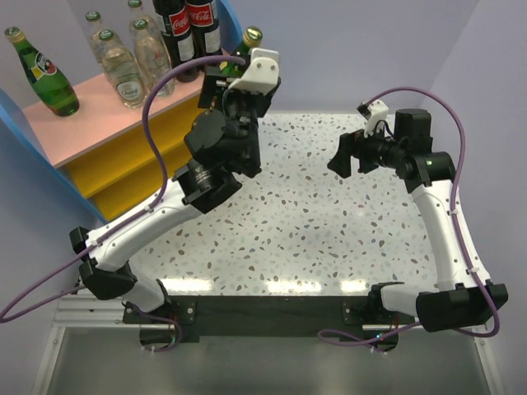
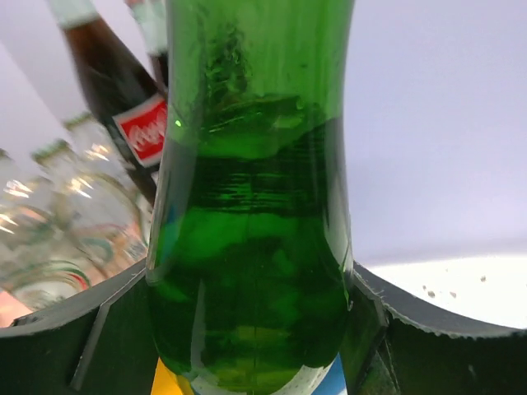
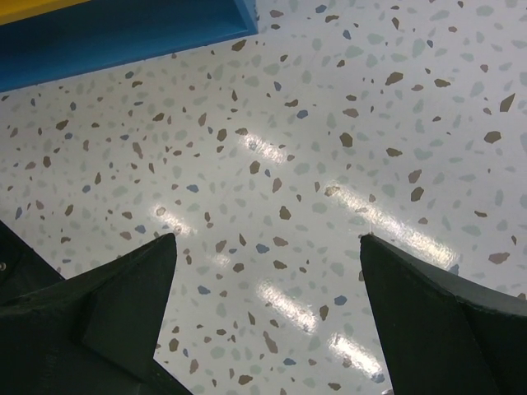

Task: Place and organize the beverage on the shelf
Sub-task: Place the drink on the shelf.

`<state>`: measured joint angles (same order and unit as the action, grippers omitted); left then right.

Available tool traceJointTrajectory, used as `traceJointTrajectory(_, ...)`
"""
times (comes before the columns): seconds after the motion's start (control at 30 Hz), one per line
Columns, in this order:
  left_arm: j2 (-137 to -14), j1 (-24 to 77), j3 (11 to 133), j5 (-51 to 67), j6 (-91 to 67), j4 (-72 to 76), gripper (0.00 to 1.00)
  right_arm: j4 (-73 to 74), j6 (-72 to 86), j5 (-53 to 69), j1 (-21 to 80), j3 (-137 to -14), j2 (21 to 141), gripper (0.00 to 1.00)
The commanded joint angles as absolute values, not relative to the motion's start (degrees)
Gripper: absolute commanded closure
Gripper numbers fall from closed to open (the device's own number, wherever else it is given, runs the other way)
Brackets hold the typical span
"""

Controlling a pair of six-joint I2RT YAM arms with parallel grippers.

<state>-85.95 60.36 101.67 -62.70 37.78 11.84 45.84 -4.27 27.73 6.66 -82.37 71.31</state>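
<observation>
My left gripper (image 1: 239, 72) is shut on a green glass bottle (image 1: 249, 38) at the right end of the shelf's pink top board (image 1: 82, 115). In the left wrist view the green bottle (image 2: 255, 247) fills the gap between both fingers (image 2: 99, 329). On the pink board stand another green glass bottle (image 1: 45, 74), clear bottles (image 1: 123, 67) and two cola bottles (image 1: 188, 23). Cola (image 2: 123, 107) and clear bottles (image 2: 74, 214) show behind the held one. My right gripper (image 1: 342, 158) hangs open and empty over the table, with nothing but tabletop between its fingers (image 3: 123, 304).
The shelf has yellow lower boards (image 1: 136, 156) and blue side panels (image 1: 16, 123) at the back left. Its blue base edge (image 3: 123, 33) shows in the right wrist view. The speckled table (image 1: 313, 222) spreads between the arms.
</observation>
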Motion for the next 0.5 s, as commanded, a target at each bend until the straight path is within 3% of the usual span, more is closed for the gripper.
traceJointTrajectory(0.0, -88.5, 59.33, 114.41, -63.19, 49.46, 22.94, 1.0, 44.38, -5.36, 26.63, 6.33, -82.71, 71.63, 0.04)
traceJointTrajectory(0.1, -91.49, 58.19, 121.28, -63.54, 53.59, 23.99, 1.0, 44.47, -5.54, 26.37, 5.98, -82.79, 71.81, 0.04)
traceJointTrajectory(0.47, -88.06, 51.33, 125.24, -63.9, 56.5, 27.86, 1.0, 44.65, -5.98, 26.28, 5.27, -82.62, 72.42, 0.04)
